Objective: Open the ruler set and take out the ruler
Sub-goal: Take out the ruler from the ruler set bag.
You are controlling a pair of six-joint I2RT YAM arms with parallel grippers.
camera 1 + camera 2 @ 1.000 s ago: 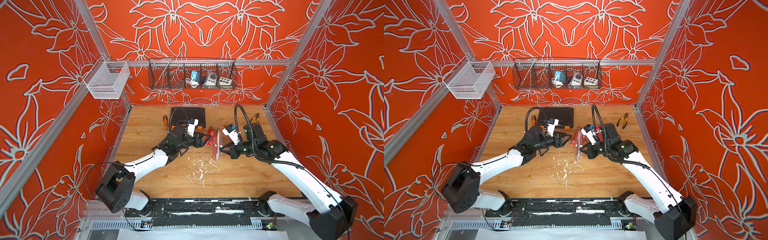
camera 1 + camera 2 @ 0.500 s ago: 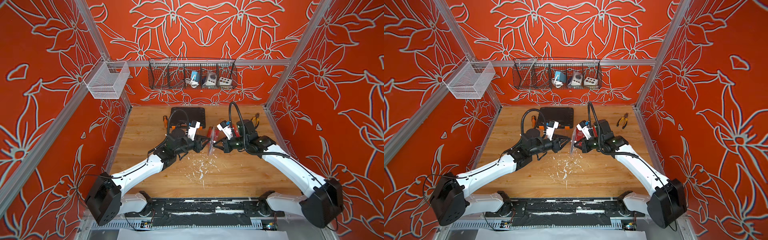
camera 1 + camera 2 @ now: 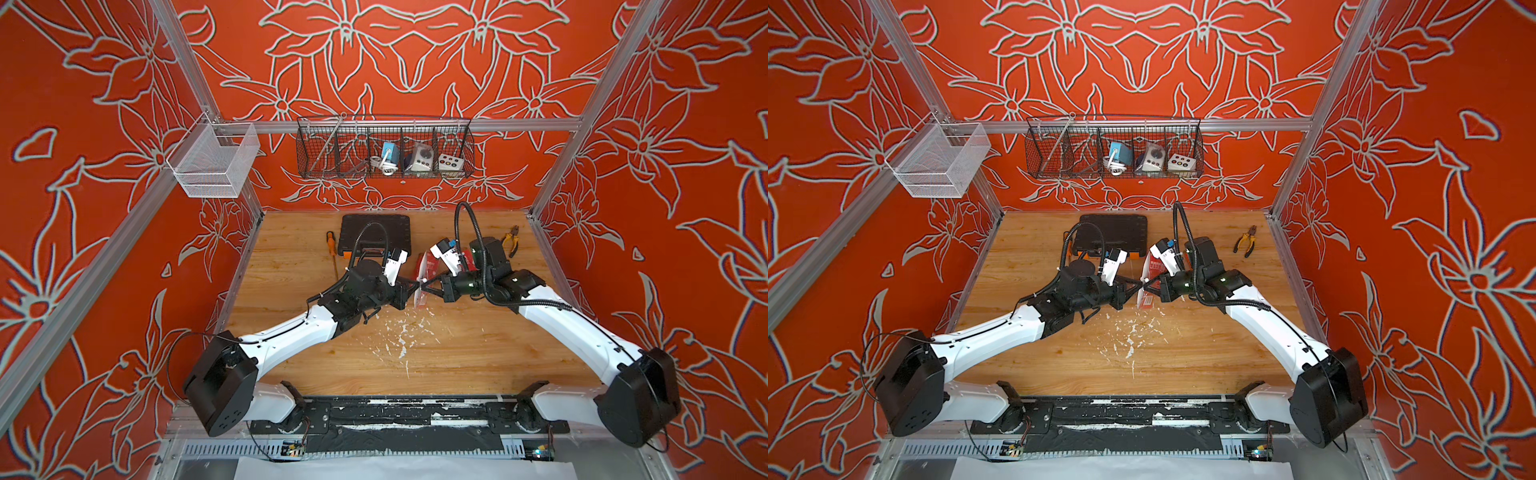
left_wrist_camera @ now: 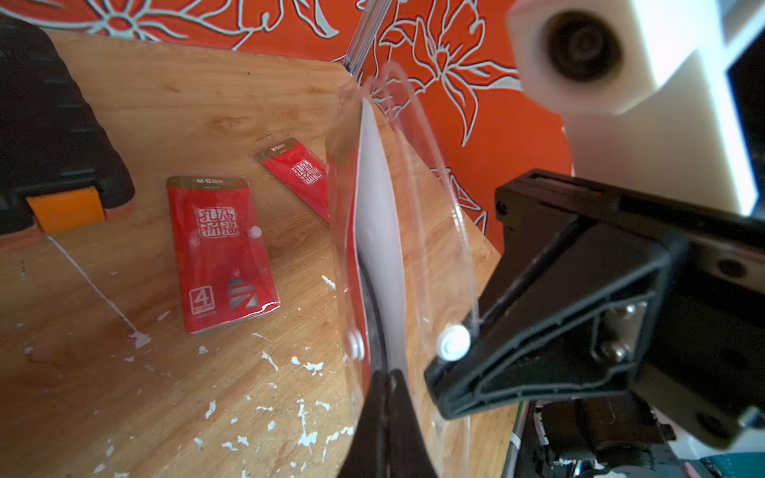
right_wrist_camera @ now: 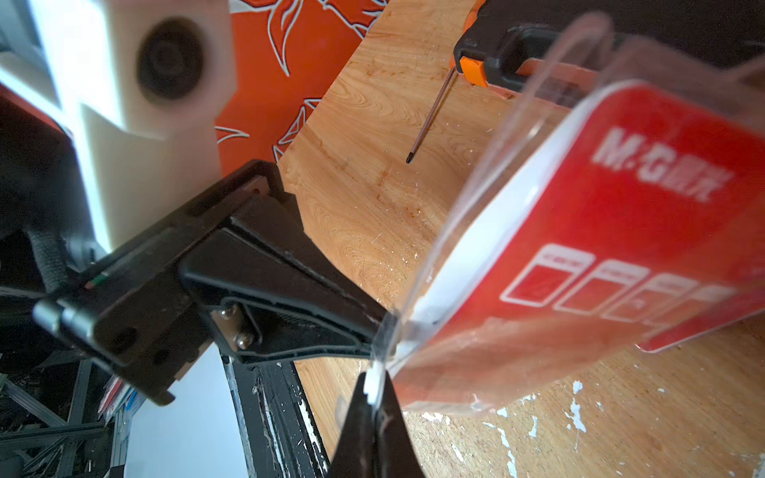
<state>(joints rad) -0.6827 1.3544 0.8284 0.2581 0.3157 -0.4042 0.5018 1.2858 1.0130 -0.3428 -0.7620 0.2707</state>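
The left gripper (image 3: 412,286) and right gripper (image 3: 429,287) meet tip to tip, the right pinched shut on one clear wall of the ruler set (image 4: 374,231), the left shut at its open mouth. The pouch stands on edge between them, its mouth pulled apart. The white snap (image 4: 454,343) sits just beside the right fingertips (image 4: 496,364).

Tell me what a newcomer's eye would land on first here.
Two black grippers meet nose to nose over the middle of the wooden table: the left gripper is shut and the right gripper pinches a clear layer of the ruler set, held on edge between them with its mouth parted. Beyond it, two more red packs lie flat on the table, and loud orange floral walls box everything in.
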